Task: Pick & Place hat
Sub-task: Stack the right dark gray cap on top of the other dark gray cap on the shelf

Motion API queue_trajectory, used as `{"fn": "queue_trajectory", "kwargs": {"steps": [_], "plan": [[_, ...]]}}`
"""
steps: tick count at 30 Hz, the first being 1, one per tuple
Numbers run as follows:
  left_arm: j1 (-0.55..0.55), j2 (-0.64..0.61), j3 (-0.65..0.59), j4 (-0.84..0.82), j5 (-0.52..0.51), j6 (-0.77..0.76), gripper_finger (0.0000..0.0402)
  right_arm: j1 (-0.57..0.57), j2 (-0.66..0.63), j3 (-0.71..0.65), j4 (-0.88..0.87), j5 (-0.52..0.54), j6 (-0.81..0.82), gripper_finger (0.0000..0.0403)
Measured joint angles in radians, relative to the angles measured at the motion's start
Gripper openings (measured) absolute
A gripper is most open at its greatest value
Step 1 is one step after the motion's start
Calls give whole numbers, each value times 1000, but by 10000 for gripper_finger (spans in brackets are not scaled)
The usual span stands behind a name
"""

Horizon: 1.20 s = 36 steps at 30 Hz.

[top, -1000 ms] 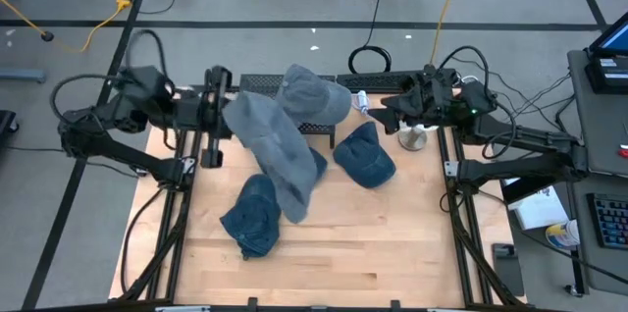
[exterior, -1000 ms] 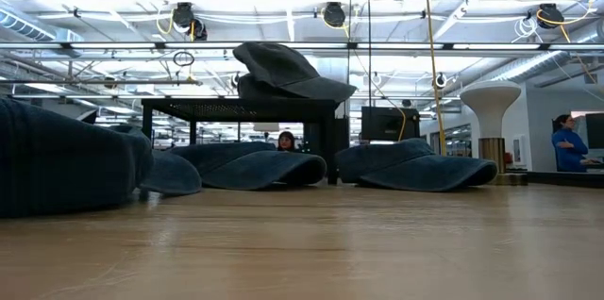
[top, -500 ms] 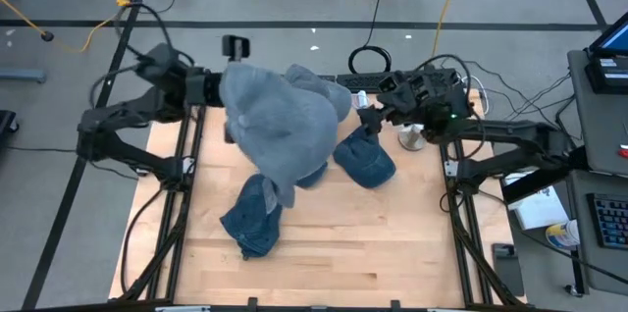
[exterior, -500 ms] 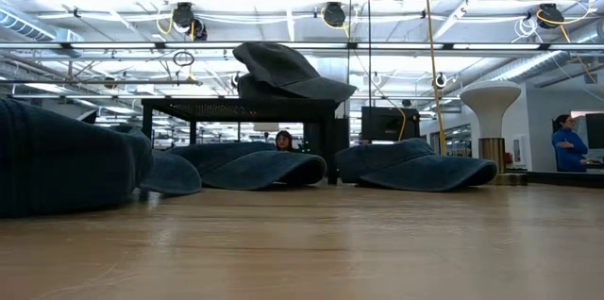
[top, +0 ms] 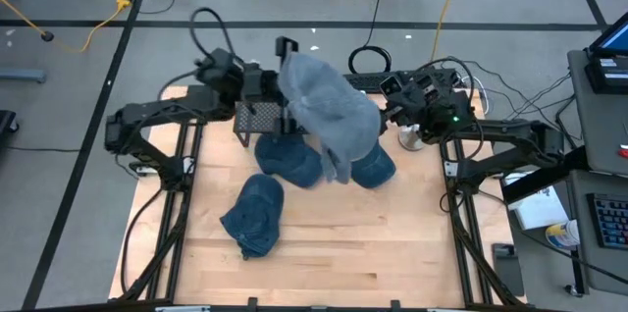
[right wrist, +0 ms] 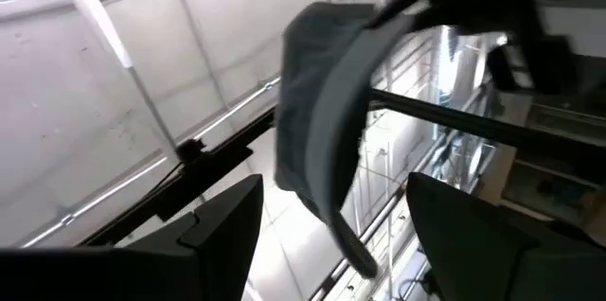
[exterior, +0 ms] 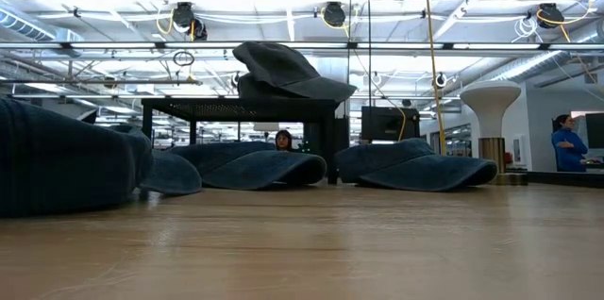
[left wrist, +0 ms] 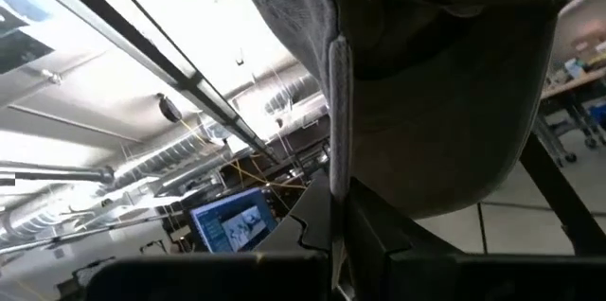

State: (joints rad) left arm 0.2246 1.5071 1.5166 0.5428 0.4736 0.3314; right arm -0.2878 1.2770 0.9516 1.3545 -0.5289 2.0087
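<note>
Above the worktop (top: 324,253), the left claw (top: 287,57) pinches a grey hat (top: 329,116) that hides the hats beneath; the right claw (right wrist: 331,216) gapes empty.

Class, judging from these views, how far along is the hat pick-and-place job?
Done: one grey hat already rests on the black rack. In hand: the left claw, shut, carries a second grey hat high above the table while the open right claw faces it. Left: three blue hats on the table.

No legible text, label, brand or number anywhere in my views; the distant monitor (left wrist: 232,221) shows only unreadable blur.
</note>
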Motion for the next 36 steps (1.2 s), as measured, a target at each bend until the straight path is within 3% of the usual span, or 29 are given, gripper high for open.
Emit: {"fn": "queue_trajectory", "kwargs": {"steps": [8, 12, 16, 22, 29, 36], "plan": [[-1, 72, 0, 48, -2, -65, 8, 9, -16, 0, 34, 3, 7, 252], [-1, 79, 0, 43, -8, -100, 8, 20, -16, 0, 34, 3, 9, 228], [-1, 78, 0, 33, -53, -123, 21, 29, -16, 0, 34, 3, -8, 162], [-1, 78, 0, 28, -55, -240, 61, 38, -16, 0, 35, 5, -51, 17], [-1, 73, 0, -2, -111, -359, 108, 39, -16, 0, 83, 48, -30, 6], [20, 28, -1, -49, -135, -465, 216, -32, -48, 0, 87, 53, -4, 4]]}}
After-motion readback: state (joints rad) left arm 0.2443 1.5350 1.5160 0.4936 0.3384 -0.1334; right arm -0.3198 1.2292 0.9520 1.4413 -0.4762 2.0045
